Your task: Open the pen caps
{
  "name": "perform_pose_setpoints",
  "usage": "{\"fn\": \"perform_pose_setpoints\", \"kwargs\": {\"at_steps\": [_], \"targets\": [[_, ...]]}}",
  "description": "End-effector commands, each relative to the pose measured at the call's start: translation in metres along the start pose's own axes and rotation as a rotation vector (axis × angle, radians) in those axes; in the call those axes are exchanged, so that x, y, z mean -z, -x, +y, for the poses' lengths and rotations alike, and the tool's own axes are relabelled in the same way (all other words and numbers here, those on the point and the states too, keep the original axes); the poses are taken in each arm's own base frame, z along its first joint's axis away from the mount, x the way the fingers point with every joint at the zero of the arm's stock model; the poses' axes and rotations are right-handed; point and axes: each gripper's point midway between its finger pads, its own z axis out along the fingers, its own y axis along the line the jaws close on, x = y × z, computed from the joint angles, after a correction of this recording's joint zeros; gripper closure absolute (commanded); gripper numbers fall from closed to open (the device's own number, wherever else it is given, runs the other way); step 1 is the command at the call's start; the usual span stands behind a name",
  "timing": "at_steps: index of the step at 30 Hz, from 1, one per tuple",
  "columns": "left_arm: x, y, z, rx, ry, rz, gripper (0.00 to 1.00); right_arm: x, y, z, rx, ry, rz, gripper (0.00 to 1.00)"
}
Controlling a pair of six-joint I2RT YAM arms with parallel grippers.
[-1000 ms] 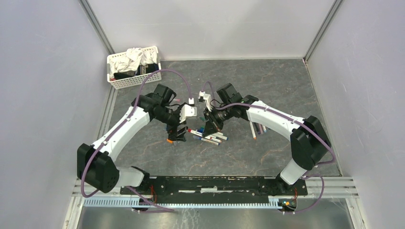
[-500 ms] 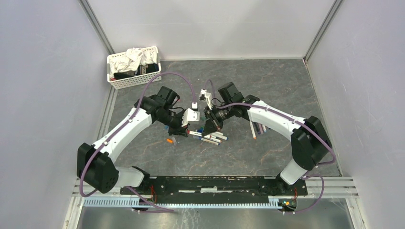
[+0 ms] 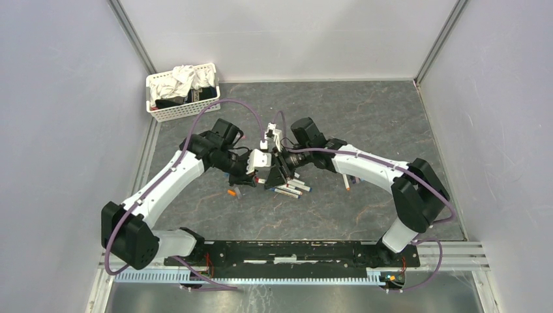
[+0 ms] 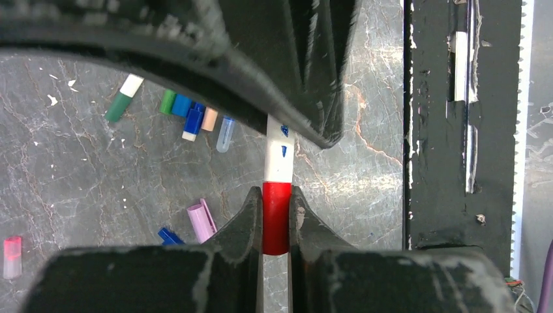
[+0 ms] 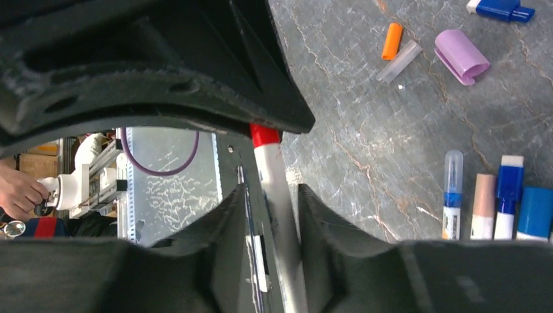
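My left gripper (image 4: pixel 276 195) is shut on the red pen cap (image 4: pixel 276 222) of a white pen (image 4: pixel 279 163), held above the table. The barrel runs on between the fingers of my right gripper (image 5: pixel 272 187), whose jaws stand open. The barrel leans on the right finger, with a gap at the left one. The red cap (image 5: pixel 264 135) shows beyond them. From above, the two grippers meet tip to tip, left gripper (image 3: pixel 261 171) against right gripper (image 3: pixel 278 171). Loose pen caps lie below: purple (image 4: pixel 201 222), blue (image 4: pixel 171 235), pink (image 4: pixel 12 248), orange (image 5: pixel 392 41).
A white basket (image 3: pixel 182 91) with cloths stands at the back left. Several pens (image 3: pixel 291 189) lie under the grippers and a few more pens (image 3: pixel 352 176) to the right. An orange cap (image 3: pixel 231 193) lies left of the pile. The black rail (image 3: pixel 293 251) runs along the near edge.
My left gripper has shut on the red cap of the pen in my right gripper. The right jaws have parted from the barrel.
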Motion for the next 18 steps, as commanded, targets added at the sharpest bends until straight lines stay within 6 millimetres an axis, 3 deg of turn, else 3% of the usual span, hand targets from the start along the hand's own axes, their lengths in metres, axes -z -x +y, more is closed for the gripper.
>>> {"fn": "perform_pose_setpoints", "kwargs": {"at_steps": [1, 8, 18], "targets": [[0.007, 0.019, 0.004, -0.069, 0.029, -0.063, 0.98, -0.012, 0.021, 0.013, 0.004, 0.067, -0.054, 0.65], [0.012, 0.015, 0.001, -0.099, 0.032, -0.030, 0.98, -0.008, 0.012, 0.003, -0.015, 0.028, -0.044, 1.00], [0.034, -0.005, 0.022, -0.107, 0.091, 0.056, 0.98, 0.029, -0.036, -0.021, -0.053, -0.078, -0.026, 1.00]]}}
